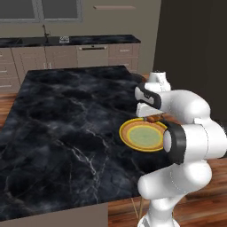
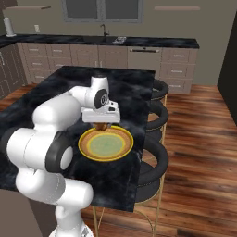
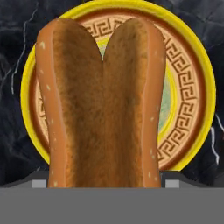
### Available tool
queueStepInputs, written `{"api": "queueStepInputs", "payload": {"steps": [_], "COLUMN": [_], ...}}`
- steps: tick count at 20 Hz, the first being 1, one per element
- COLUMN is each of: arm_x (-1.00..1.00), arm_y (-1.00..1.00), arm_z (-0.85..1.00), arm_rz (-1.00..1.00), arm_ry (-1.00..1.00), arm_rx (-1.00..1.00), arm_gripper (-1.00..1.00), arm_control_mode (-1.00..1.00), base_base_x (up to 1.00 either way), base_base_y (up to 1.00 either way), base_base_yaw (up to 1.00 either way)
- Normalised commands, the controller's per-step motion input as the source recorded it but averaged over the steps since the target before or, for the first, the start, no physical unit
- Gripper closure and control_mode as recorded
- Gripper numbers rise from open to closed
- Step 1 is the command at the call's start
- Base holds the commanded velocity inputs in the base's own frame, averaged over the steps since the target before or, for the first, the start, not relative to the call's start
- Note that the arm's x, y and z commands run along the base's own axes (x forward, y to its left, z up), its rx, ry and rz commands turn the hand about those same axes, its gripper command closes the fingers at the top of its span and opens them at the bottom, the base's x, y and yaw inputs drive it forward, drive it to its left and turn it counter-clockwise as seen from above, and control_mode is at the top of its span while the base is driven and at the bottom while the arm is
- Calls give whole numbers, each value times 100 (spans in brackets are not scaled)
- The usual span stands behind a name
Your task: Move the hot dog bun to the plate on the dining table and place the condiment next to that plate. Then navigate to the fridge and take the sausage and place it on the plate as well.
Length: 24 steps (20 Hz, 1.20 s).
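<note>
The hot dog bun is brown and split, and it stands large and close in the hand view, gripped at its lower end. My gripper is shut on the bun and holds it low over the far rim of the plate. The plate is yellow-rimmed with a patterned orange band and a green centre, and it lies near the right edge of the black marble dining table. From the left, the bun peeks out under the white hand. The plate's rim is partly under the bun. The condiment and sausage are out of view.
Round black bar stools line the table's right edge above the wooden floor. A kitchen counter with a sink and drawers runs along the back wall. A tall dark unit stands at the right.
</note>
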Motion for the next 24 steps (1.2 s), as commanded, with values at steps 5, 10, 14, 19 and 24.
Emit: {"api": "queueStepInputs", "payload": {"steps": [5, 10, 14, 19, 24], "arm_x": [0, 0, 0, 6, 15], "arm_y": [0, 0, 0, -3, -20], "arm_z": [-56, -50, -43, -34, -19], "arm_rz": [0, 1, 0, 0, 1], "arm_ry": [5, 1, 0, 0, 0], "arm_rx": [-4, -1, 0, 0, 0], "arm_gripper": [100, 100, 100, 100, 100], "arm_control_mode": [-100, -100, -100, -100, -100], "base_base_x": [0, 0, 0, 0, 0], "base_base_y": [0, 0, 0, 0, 0], "base_base_yaw": [0, 0, 0, 0, 0]}}
